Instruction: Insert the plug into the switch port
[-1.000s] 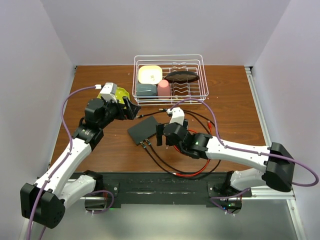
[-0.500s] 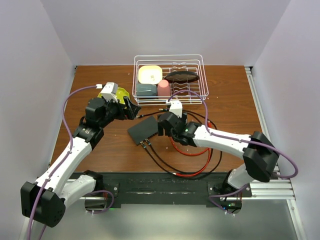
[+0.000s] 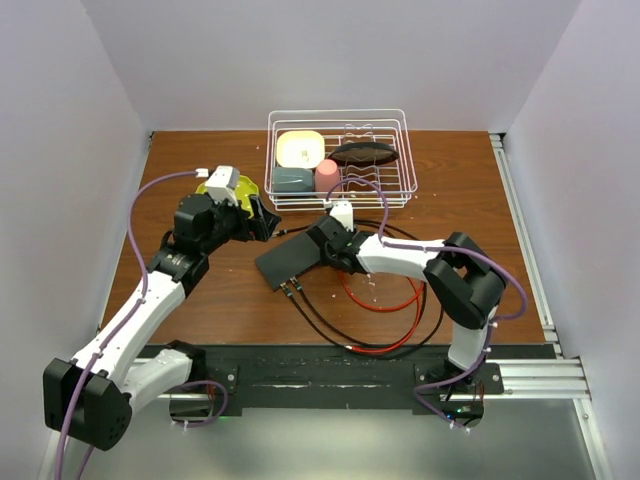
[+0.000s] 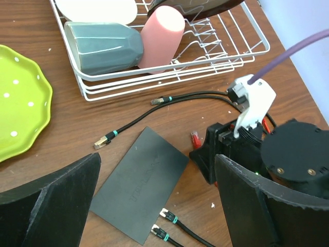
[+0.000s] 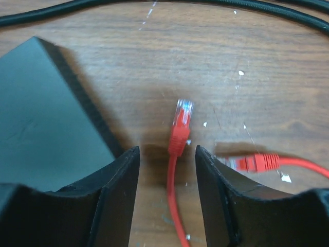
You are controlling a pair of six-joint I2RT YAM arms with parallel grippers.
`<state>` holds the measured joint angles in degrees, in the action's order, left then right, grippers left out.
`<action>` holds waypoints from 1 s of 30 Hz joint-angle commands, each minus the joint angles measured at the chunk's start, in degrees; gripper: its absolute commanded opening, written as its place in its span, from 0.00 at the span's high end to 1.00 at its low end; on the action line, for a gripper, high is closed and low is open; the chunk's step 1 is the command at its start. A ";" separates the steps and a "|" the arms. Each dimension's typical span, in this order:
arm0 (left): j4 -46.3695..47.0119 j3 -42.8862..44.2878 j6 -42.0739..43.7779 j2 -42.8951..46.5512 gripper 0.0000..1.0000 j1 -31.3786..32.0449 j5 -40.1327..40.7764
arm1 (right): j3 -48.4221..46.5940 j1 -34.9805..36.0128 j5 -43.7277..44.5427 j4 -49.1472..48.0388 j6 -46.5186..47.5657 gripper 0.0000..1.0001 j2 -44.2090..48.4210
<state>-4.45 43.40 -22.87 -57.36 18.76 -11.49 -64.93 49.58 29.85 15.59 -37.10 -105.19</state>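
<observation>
The right wrist view shows the clear-tipped red plug, mid-frame between the parted fingers of the right gripper, ungripped. The flat matte-black switch lies at left. The left gripper gapes wide and empty above the switch.

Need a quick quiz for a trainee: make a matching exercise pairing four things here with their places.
Things:
1 switch
2 red plug
3 pink cup
4 green plate

Places:
A in the rack
B between the fingers of the right gripper
C left of the rack
D lying flat beside the red plug

Pairs: 1-D, 2-B, 3-A, 4-C
</observation>
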 commanded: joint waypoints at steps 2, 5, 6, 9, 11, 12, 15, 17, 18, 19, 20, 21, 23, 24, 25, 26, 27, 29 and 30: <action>-0.74 2.92 2.66 -1.08 0.03 -0.22 0.67 | -2.31 -1.68 -1.55 -3.03 -0.43 0.53 -1.86; -0.12 2.75 2.75 -1.26 0.03 -0.31 0.41 | -2.49 -2.21 -1.72 -2.59 -1.21 0.61 -3.00; -0.38 2.92 3.09 -1.26 0.03 -0.22 0.32 | -2.05 -2.38 -2.07 -2.94 -1.39 0.61 -3.44; -1.26 3.01 3.54 -1.17 0.03 -0.22 1.63 | -1.26 -2.65 -4.18 -4.17 -1.66 0.81 -3.97; -0.91 2.57 3.45 -0.82 0.03 -0.22 2.08 | -0.47 -2.65 -5.32 -5.13 -2.01 0.91 -3.80; -0.91 2.57 3.54 -0.73 0.03 -0.31 2.08 | 0.93 -2.74 -5.76 -5.92 -2.10 0.94 -3.28; 0.14 2.40 2.84 -0.73 0.03 -0.22 1.99 | 3.91 -2.65 -7.52 -8.38 -2.10 1.00 -2.04; 1.72 1.87 2.22 -0.99 0.03 -0.22 1.12 | 5.42 -2.65 -8.31 -9.79 -1.92 1.00 0.06; 2.07 1.78 1.70 -1.17 0.03 -0.31 0.77 | 6.64 -2.65 -8.57 -10.23 -1.57 1.00 0.77; 2.16 1.87 1.52 -1.52 0.03 -0.22 0.42 | 7.09 -2.65 -8.75 -10.58 -1.22 1.00 2.34; 2.42 1.78 1.25 -1.70 0.03 -0.22 0.06 | 7.35 -2.65 -8.93 -10.67 -0.44 1.00 3.14; 2.77 1.60 0.64 -1.79 0.03 -0.22 -0.20 | 7.88 -2.65 -8.84 -10.59 0.01 1.00 4.28; 5.74 0.46 -0.06 -1.87 0.03 -0.22 -1.69 | 8.58 -2.65 -9.10 -10.85 0.62 1.00 7.26; 5.94 0.55 -0.15 -1.87 0.04 -0.31 -2.13 | 9.37 -2.65 -9.89 -10.94 0.98 1.00 8.41; 5.85 0.90 -0.24 -2.05 0.04 -0.31 -2.57 | 9.73 -2.65 -10.42 -11.63 1.50 1.00 9.38; 5.68 1.16 -0.15 -2.05 0.04 -0.22 -2.66 | 9.99 -2.56 -10.86 -11.81 1.94 1.00 11.56; 5.59 1.08 -0.15 -1.88 0.04 -0.31 -2.66 | 10.34 -2.47 -12.43 -11.99 2.55 1.00 12.37; 7.34 0.11 -0.76 -1.35 0.04 -0.22 -3.62 | 10.70 -2.04 -12.88 -12.34 3.61 1.00 15.26; 8.31 -0.33 -0.86 -0.91 0.04 -0.22 -4.24 | 11.22 -1.42 -12.88 -12.78 3.88 1.00 16.32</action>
<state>-1.80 43.86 -22.15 -59.35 18.76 -12.84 -54.26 46.98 19.00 5.48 -35.92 -94.63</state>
